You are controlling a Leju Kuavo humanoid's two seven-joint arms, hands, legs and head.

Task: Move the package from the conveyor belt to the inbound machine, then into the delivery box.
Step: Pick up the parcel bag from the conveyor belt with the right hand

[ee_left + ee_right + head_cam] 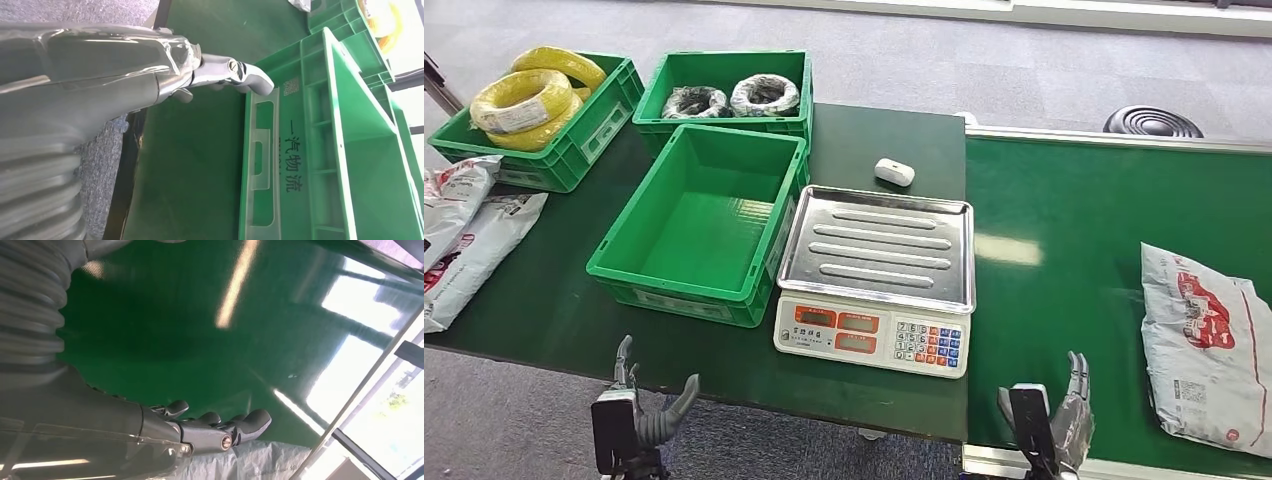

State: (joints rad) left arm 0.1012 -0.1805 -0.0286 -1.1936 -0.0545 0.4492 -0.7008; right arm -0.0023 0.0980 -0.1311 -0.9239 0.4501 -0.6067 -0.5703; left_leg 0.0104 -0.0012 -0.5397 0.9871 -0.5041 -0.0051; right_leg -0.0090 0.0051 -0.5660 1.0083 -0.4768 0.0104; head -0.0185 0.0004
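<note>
The green conveyor belt (1074, 260) runs ahead of my right hand (1064, 415), which hovers at its near edge with fingers apart, holding nothing. The package (1209, 345), a white bag with red print, lies flat on the belt to the right of that hand, near but not touching. Ahead of my left hand (639, 410) stands the empty green box (699, 225), and between my 2 hands sits the scale (879, 275) with its steel tray. My left hand is spread and empty too, just short of the table (544, 300) edge. A small white device (894, 172) lies beyond the scale.
</note>
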